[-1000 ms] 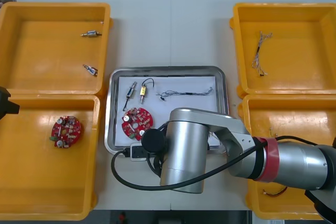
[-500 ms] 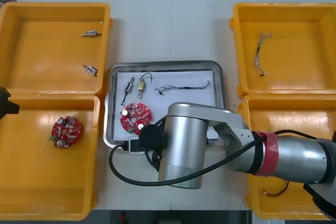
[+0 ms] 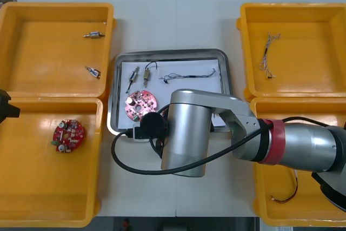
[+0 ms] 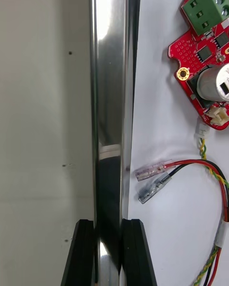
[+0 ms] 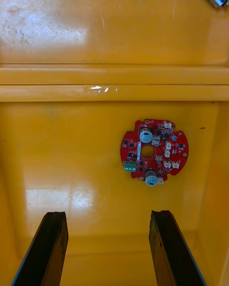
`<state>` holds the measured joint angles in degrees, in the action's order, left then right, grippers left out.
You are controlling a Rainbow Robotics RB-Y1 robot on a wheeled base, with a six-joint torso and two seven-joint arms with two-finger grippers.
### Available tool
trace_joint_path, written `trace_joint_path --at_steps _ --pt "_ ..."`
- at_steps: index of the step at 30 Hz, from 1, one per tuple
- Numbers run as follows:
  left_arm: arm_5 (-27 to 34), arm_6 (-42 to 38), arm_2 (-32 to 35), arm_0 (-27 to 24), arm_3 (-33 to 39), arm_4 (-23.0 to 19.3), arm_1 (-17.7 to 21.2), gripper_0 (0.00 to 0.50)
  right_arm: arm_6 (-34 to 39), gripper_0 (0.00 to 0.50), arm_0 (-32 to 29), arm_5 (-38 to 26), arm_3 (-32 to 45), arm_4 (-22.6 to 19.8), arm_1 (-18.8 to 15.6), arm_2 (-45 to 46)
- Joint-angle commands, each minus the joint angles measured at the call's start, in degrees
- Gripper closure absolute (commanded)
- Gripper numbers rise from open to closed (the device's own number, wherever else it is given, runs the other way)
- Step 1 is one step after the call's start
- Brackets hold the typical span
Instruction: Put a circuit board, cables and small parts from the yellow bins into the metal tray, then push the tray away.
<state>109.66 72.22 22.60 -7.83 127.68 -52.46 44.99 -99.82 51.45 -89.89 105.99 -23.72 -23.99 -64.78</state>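
The metal tray [image 3: 170,54], white inside, holds a round red circuit board [image 3: 139,104], two small metal parts [image 3: 134,77] and a thin cable [image 3: 189,76]. My right arm [image 3: 186,133] lies over the tray's near edge. In the right wrist view my right gripper [image 4: 110,252] is shut on the tray's shiny rim [image 4: 112,76], one finger outside it and one inside. Beside that rim lie the circuit board [image 4: 210,57] and a red and yellow cable [image 4: 191,164]. My left gripper [image 5: 107,214] hangs open above another circuit board [image 5: 154,151] in the near left yellow bin.
The far left yellow bin [image 3: 54,9] holds two small metal parts [image 3: 93,34]. A spare circuit board [image 3: 68,135] lies in the near left bin. The far right bin holds a cable [image 3: 268,52], and the near right bin a red and yellow cable [image 3: 286,196].
The tray has slid away from me toward the table's far side, its contents with it. My right arm moved along with it. The left arm has stayed still.
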Motion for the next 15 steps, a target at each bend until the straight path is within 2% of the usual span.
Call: trace_joint_path --at_steps 1,4,15 --pt "0.3 -0.1 0.9 1.2 1.9 -0.1 2.6 0.000 1.4 0.500 5.0 2.1 -2.1 -0.4 -0.7 1.5" --pt "0.3 -0.1 0.9 1.2 1.9 -0.1 2.6 0.000 1.5 0.500 6.7 3.0 -3.9 -2.2 -0.7 1.5" --pt "0.3 -0.1 0.9 1.2 1.9 -0.1 2.6 0.000 0.8 0.500 12.0 6.3 -10.3 -4.8 -0.7 1.5"
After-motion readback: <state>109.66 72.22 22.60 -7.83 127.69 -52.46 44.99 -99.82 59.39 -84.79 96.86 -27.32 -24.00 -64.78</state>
